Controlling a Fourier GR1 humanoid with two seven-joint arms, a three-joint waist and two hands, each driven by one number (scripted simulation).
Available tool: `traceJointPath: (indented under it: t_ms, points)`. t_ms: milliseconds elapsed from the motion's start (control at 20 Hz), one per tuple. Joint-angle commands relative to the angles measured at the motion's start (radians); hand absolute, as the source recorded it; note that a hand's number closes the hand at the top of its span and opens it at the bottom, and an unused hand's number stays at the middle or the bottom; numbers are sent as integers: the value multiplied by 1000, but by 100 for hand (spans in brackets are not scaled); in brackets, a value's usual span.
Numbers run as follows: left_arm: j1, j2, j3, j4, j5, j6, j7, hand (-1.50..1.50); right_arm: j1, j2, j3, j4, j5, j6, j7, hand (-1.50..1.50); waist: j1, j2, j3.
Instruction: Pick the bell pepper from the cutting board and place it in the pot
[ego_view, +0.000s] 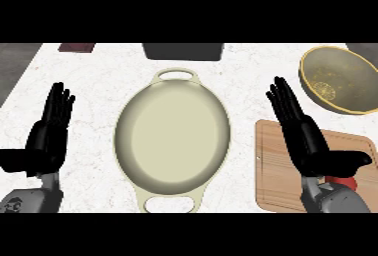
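Where the right forearm crosses the cutting board (277, 170), the bell pepper (348, 182) shows only as a red sliver at the board's near right part, mostly hidden under the wrist and thumb. Whether the thumb touches it, I cannot tell.

Right hand (314, 145): above the board, fingers (288, 105) straight and pressed together, pointing far; thumb out to the right. Nothing held.

Pot (172, 135): cream, oval, a loop handle at the far and near ends; centre of the bench (96, 75), just left of the board.

Left hand (46, 145): at the left edge, resting, fingers straight and close together, thumb out to the left.

Far right: olive-yellow bowl (347, 80). Far centre: dark grey box (183, 51). Far left: dark red object (77, 47), partly cut off.
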Motion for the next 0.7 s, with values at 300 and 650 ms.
traceJointPath:
  t_ms: [300,650]
  points:
    - [-1,31,36,-15,13,12,84,0,135,-566,-209,155,350,75,-94,150,-84,19,-22]
    - [-52,28,12,-87,32,25,267,0,286,-416,-508,396,191,-24,-606,-150,-37,-1,16]
